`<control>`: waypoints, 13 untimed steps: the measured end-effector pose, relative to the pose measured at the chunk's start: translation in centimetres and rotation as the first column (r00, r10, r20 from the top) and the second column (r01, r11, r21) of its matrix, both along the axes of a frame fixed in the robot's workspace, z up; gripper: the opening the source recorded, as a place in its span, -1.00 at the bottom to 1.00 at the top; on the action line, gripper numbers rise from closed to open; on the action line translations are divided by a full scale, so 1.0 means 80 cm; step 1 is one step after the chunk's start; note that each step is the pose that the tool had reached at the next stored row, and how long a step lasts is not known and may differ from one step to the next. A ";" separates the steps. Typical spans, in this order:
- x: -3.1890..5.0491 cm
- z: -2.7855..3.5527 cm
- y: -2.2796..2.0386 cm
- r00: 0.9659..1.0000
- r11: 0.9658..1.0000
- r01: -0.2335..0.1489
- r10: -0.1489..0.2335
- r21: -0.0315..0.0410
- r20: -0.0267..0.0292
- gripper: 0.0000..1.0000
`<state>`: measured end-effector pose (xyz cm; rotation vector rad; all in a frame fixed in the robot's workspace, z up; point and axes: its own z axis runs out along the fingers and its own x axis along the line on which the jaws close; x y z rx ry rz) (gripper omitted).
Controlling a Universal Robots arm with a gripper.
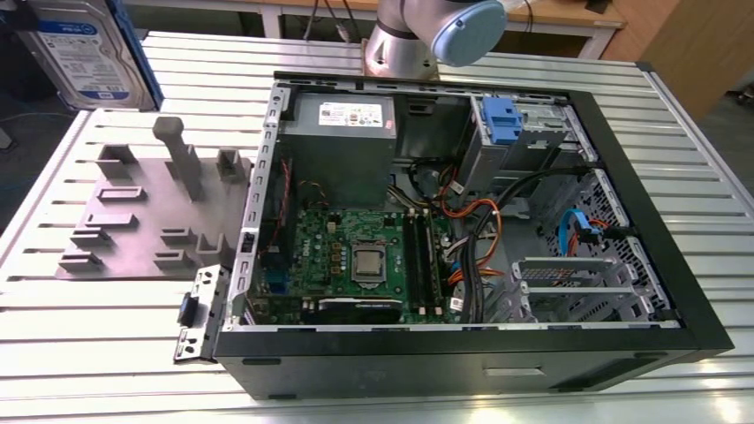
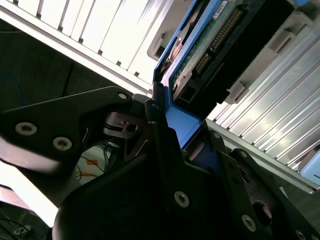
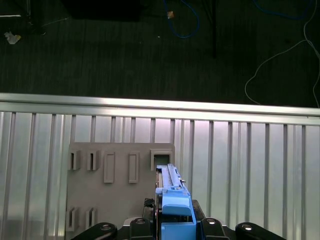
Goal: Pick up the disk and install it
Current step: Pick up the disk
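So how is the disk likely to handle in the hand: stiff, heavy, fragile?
The disk is probably rigid: a flat metal slab. Likely dense for its size. Its smooth blue carrier, where the hand clamps, may slip; the exposed circuit board looks knock-sensitive.

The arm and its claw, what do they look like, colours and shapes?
In the exterior view the arm is a silver-grey metal tube with a rounded pale blue cap. In the second wrist view the claw is matte black, built from flat angular link plates joined by silver screw heads.
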<state>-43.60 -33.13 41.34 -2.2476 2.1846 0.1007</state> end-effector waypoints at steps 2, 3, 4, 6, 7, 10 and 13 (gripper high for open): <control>0.000 0.0009 0.0000 1.000 1.000 0.000 0.000 0.000 0.000 -0.26; 0.000 0.0014 0.0000 1.000 1.000 0.000 0.000 0.000 0.000 -0.26; 0.000 0.0019 0.0000 1.000 1.000 0.000 0.000 0.000 0.000 -0.26; 0.000 0.0031 0.0000 1.000 1.000 0.000 0.000 0.000 0.000 -0.26; 0.000 0.0038 0.0000 1.000 1.000 0.000 0.000 0.000 0.000 -0.26; 0.000 0.0067 0.0000 1.000 1.000 0.000 0.000 0.000 0.000 -0.26; 0.000 0.0106 0.0000 1.000 1.000 0.000 0.000 0.000 0.000 -0.26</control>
